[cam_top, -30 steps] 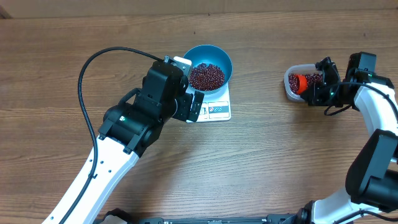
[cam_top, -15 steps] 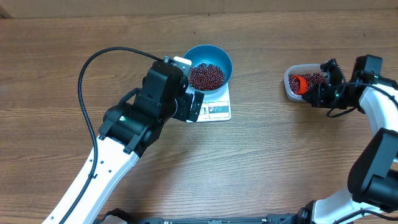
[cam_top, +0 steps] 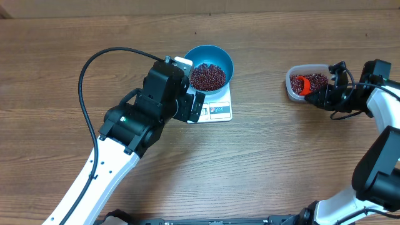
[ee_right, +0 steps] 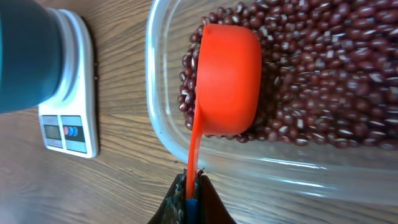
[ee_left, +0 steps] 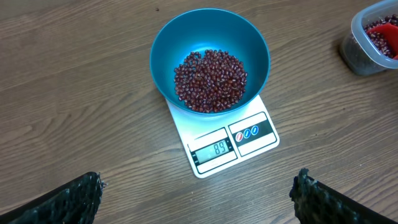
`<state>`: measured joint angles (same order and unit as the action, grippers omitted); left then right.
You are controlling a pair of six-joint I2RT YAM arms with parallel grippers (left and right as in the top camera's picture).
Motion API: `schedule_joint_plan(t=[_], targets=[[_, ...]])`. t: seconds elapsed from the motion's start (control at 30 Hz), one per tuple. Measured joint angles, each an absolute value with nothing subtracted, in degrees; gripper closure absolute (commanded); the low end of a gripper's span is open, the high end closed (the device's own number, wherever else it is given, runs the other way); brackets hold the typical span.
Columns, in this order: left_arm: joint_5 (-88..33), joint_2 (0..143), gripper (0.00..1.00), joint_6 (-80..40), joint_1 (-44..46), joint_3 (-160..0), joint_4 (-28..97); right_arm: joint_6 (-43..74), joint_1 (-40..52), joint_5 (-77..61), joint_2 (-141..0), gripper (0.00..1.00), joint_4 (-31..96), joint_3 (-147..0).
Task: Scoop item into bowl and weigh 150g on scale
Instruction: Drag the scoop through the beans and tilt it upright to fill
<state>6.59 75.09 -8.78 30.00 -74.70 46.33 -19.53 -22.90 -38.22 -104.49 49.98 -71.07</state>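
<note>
Partway: round blue plastic bowl [ee_left: 163, 53] of small red-brown beans [ee_left: 210, 81] sat on flat white scale [ee_left: 186, 127], reading 89, short of target. More needed: right hand [ee_right: 189, 194] clamped orange plastic scoop [ee_right: 227, 81] in clear plastic tub [ee_right: 157, 130]; left hand [ee_left: 199, 196] wide open, empty.

Beans [ee_left: 210, 81] in bowl [ee_left: 249, 37] on scale [ee_left: 208, 127]; scoop [ee_right: 229, 81] in tub [ee_right: 151, 93], well right.
</note>
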Motion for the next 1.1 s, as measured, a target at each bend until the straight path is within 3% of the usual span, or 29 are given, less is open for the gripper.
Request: schedule_joint_plan(t=[1.1], targets=[[6.6,75.1,0.0,-8.8,30.0,-74.7,46.3,-16.5,-33.4,-55.4,-106.9,0.96,51.4,-71.1]])
